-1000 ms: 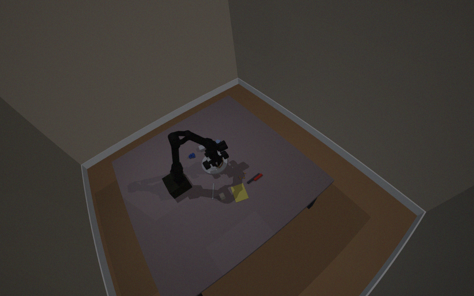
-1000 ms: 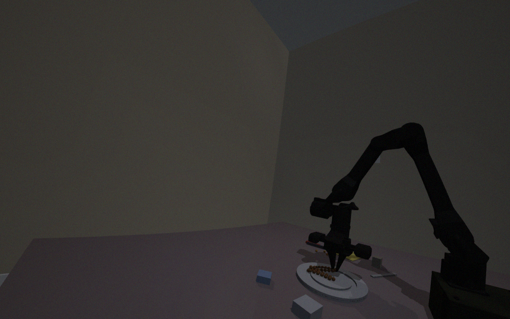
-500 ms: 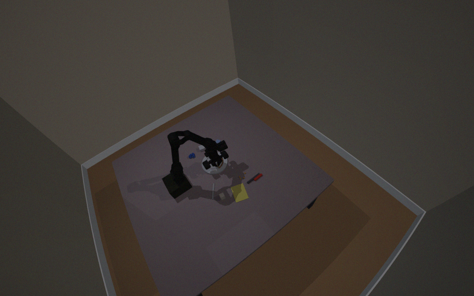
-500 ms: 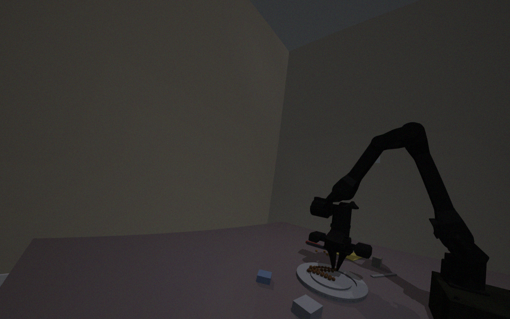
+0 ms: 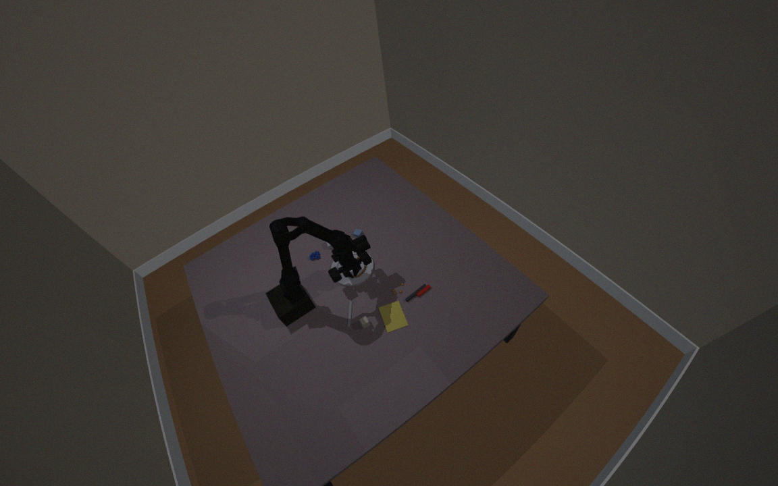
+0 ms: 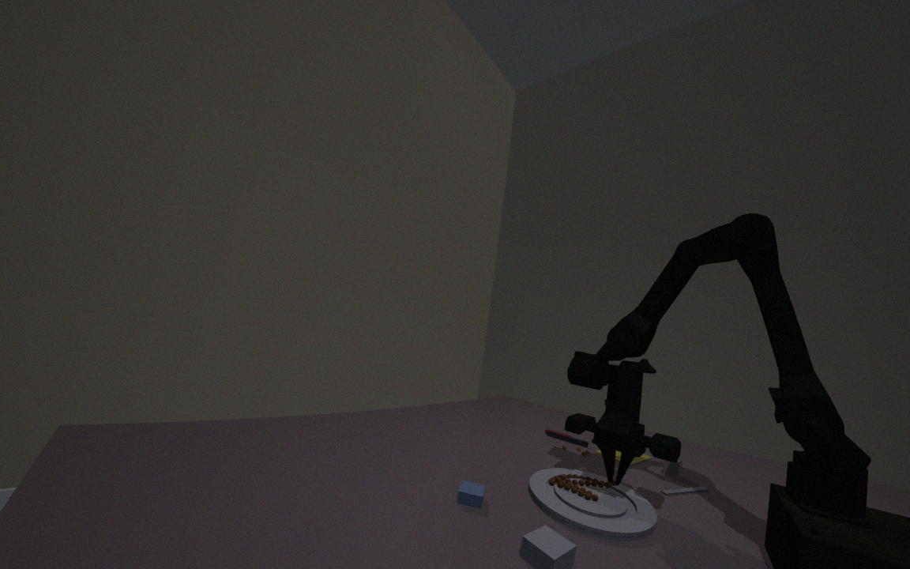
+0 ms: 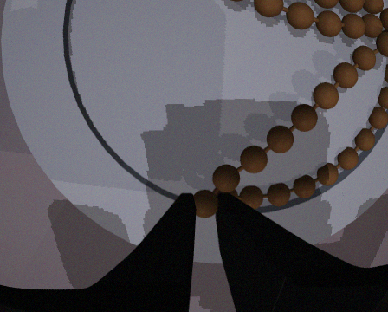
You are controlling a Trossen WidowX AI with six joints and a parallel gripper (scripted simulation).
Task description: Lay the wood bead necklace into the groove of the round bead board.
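Observation:
The wood bead necklace [image 7: 304, 118] [image 6: 573, 487] is a chain of brown beads on the white round bead board [image 7: 27, 78] [image 6: 628, 527] [image 5: 349, 282]. In the wrist view one run follows the thin dark groove at lower right, another slants across the inner disc, and a doubled strand lies across the top. My gripper [image 7: 203, 204] [image 6: 614, 483] [image 5: 354, 275] is shut on a bead at the necklace's near end, low over the groove line. The run from the fingers looks slightly raised. The groove on the left side holds no beads. The top of the necklace is cut off in the wrist view.
A blue block [image 6: 471, 494] [image 5: 357, 231] and a white block [image 6: 548, 547] stand beside the board. Elsewhere lie a yellow sheet [image 5: 393, 316], a red-handled tool [image 5: 423, 290], small orange bits, a pale stick [image 5: 349, 314], a grey block [image 5: 365, 322] and a dark blue item [image 5: 314, 256].

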